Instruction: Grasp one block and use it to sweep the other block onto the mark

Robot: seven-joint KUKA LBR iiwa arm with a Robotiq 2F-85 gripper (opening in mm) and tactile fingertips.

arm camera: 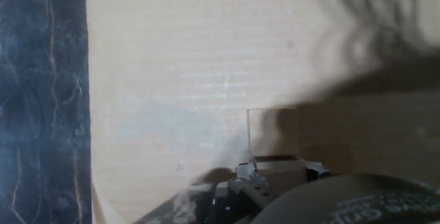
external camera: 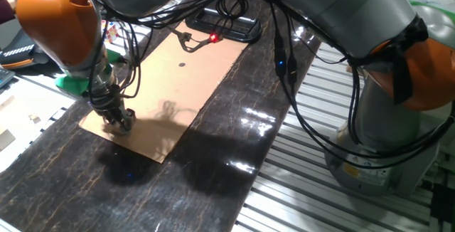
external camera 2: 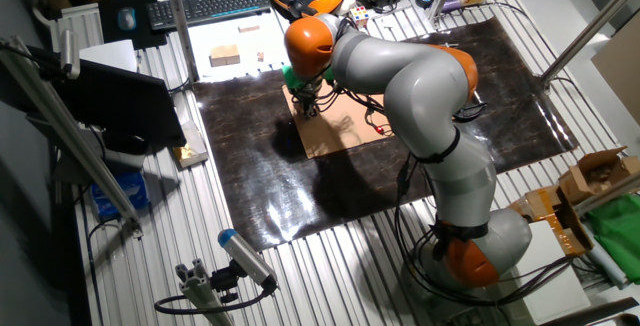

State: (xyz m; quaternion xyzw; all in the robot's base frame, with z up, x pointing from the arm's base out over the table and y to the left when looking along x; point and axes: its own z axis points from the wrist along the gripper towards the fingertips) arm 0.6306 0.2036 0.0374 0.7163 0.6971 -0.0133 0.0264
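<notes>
A grey-and-orange arm [external camera: 298, 18] reaches over tan cardboard [external camera: 178, 97] on a dark mat [external camera: 234, 161]. Its gripper [external camera: 121, 120] sits low at the cardboard's near-left corner; it pinches a block. The mark [external camera: 181, 65] lies well apart, toward two o'clock. A pale block [arm camera: 271, 133] shows between the fingers in the hand view.

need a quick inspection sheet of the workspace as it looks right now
surface: tan cardboard sheet lying on a dark marbled mat, on a slatted metal table.
job's things: mark bare on the cardboard; one pale block in the claw; second block not seen.
clutter: black device with a red light at the far end of the mat.
grippers: claw down at the near corner of the cardboard; jaws closed on a block.
cables: black cables hanging off the arm.
surroundings: keyboard, green cloth.
</notes>
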